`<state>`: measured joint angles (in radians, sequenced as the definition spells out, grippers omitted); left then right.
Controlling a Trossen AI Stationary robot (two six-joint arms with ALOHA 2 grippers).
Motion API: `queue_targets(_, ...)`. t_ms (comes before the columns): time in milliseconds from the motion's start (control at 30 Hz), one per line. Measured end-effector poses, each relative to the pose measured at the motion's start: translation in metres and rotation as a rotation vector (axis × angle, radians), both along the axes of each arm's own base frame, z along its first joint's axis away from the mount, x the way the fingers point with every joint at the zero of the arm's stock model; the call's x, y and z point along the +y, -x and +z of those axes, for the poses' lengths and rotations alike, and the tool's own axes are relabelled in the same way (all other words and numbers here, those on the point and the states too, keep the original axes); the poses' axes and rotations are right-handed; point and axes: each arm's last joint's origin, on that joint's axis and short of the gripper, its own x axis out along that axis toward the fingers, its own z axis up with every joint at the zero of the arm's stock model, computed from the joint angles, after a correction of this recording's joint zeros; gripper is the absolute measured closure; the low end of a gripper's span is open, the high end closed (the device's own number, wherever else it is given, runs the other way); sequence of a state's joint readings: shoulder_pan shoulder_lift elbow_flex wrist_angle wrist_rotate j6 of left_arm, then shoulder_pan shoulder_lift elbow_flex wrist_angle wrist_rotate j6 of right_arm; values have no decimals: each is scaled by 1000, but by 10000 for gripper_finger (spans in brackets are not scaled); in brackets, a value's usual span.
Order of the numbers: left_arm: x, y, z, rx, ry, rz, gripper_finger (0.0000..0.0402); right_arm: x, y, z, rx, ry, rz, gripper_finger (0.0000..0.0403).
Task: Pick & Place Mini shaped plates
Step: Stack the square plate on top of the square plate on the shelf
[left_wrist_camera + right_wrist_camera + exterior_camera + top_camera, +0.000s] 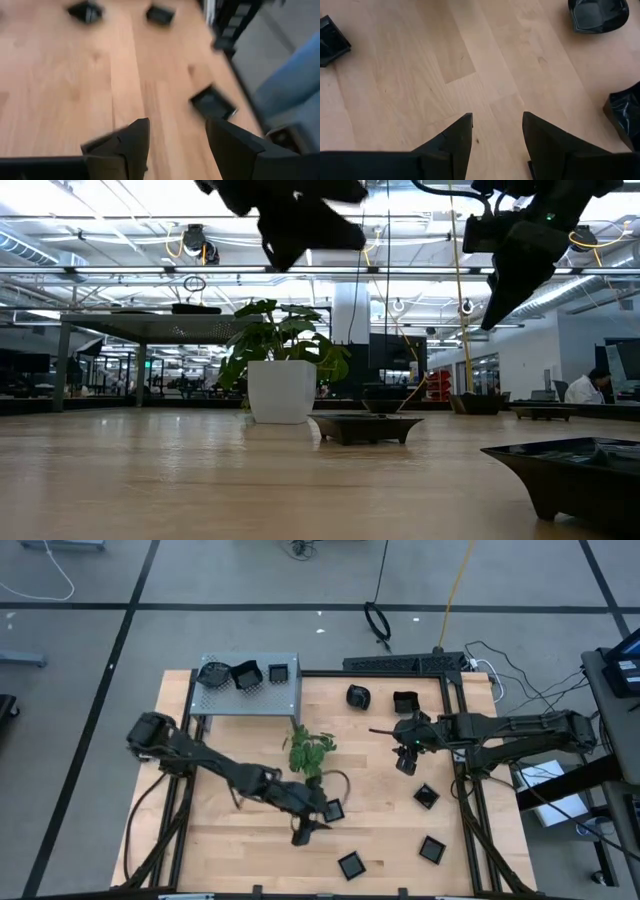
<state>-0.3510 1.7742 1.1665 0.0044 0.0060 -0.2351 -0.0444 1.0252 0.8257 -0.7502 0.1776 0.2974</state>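
Left wrist view is motion-blurred: four dishes on the desk [65,100] read only as dark smears, the nearest [212,103] just beyond the left end effector [177,142], shapes unreadable. Right wrist view: three dishes cut by frame edges, one [331,41] to a corner, one [624,122] to half, one [598,14] along its rim. Low view: both arms cropped at the top, nearest dish [575,470] cut off. High view: dishes on the grey box [245,692] too small to tell shape.

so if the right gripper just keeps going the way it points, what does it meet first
Probably bare table. The right gripper has open, empty fingers, and only wood lies between and ahead of them. The black plates sit off to the sides, though depth is unclear.
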Motion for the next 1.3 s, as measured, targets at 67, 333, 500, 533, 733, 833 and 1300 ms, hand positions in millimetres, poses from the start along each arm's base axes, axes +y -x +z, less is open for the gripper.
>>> queue_targets(67,-6,-10,-6,79,-56,-11,204,0,0,0,3,0,0,238)
queue_targets(333,-19,-40,-30,289,-303,-81,204,0,0,0,11,22,34,238)
queue_targets(500,-19,-50,-40,280,-408,-56,204,0,0,0,11,23,33,238)
queue_targets(533,-19,-50,-42,287,-404,-42,204,0,0,0,10,23,33,238)
queue_targets(733,-20,-54,-47,293,-284,72,204,0,0,0,11,23,33,238)
queue_targets(833,-24,-57,-54,287,-250,98,204,0,0,0,10,23,33,238)
queue_targets(1300,-22,-49,-82,445,-309,188,204,0,-1,0,-2,28,39,238)
